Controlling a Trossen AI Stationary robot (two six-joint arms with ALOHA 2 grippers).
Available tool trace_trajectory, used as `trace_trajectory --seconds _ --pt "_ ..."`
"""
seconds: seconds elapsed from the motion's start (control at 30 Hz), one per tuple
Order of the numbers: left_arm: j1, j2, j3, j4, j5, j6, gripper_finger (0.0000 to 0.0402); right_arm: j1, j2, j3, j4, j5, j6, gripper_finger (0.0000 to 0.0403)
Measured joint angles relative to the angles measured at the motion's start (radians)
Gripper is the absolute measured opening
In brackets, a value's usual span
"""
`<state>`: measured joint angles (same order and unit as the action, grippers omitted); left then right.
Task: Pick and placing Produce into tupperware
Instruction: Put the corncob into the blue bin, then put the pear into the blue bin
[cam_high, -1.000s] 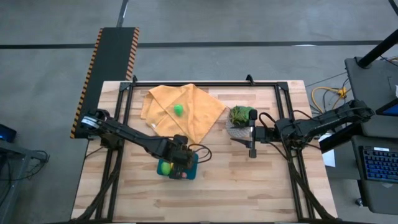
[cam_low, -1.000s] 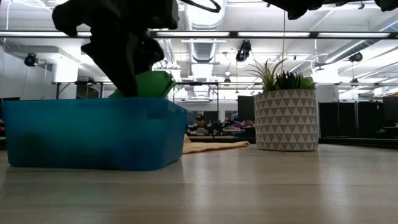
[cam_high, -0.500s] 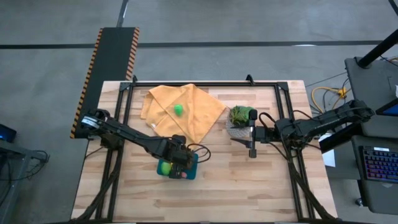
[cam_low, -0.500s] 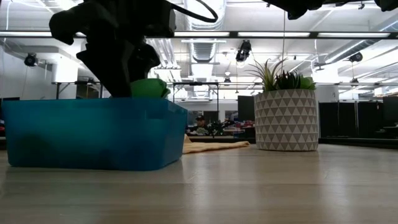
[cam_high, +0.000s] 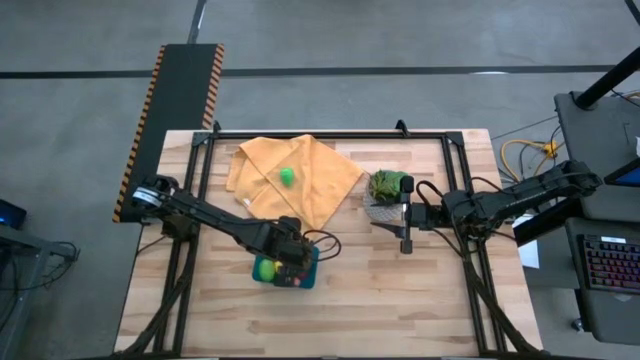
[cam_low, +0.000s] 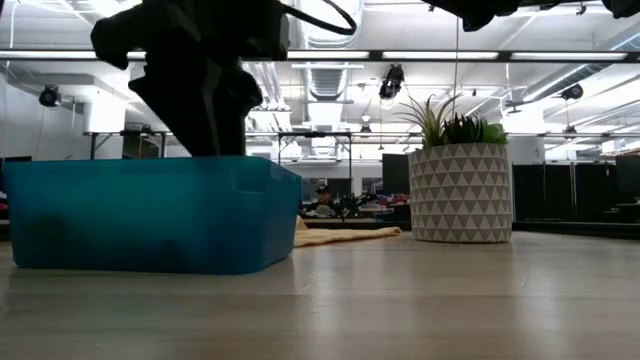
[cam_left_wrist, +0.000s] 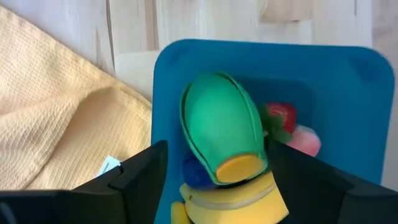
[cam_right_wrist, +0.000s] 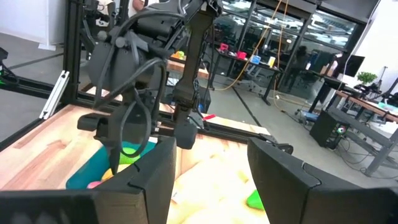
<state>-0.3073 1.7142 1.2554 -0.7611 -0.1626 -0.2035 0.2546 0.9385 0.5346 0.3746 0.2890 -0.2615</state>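
Legible text, labels, brands, numbers: none in any view. A small white tag on the orange-yellow woven cloth (cam_left_wrist: 56, 118) carries no readable print. The black-and-yellow diagonal stripes edging the dark panel (cam_high: 180, 110) beside the pale wooden surface (cam_high: 400, 290) are a pattern only, without lettering.

Teal-blue tupperware (cam_left_wrist: 261, 68), rectangular with rounded corners, open-topped, flat on table near front left of centre. Inside: green rounded piece (cam_left_wrist: 221, 124) with orange-yellow end, lying on top; yellow piece (cam_left_wrist: 233, 199) beneath it; red piece (cam_left_wrist: 280, 116) and pink piece (cam_left_wrist: 305, 140) beside, all touching. One small green rounded piece (cam_high: 287, 176) apart from the rest, resting on orange-yellow cloth (cam_high: 330, 180) toward table's back.
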Motion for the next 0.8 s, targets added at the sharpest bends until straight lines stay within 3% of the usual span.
trace_trajectory --seconds 0.3,0.67,0.8 --pt "0.023 -0.012 0.057 -0.008 -0.016 0.0 0.0262 0.0 0.0 0.0 0.0 0.0 0.0 0.0192" --pt "0.124 -0.075 0.094 -0.018 -0.277 -0.003 0.0263 0.0 0.0 0.0 -0.005 0.0 0.0 0.0192" --pt "0.201 -0.132 0.093 -0.037 -0.355 -0.085 0.0263 0.0 0.0 0.0 -0.005 0.0 0.006 0.0192"
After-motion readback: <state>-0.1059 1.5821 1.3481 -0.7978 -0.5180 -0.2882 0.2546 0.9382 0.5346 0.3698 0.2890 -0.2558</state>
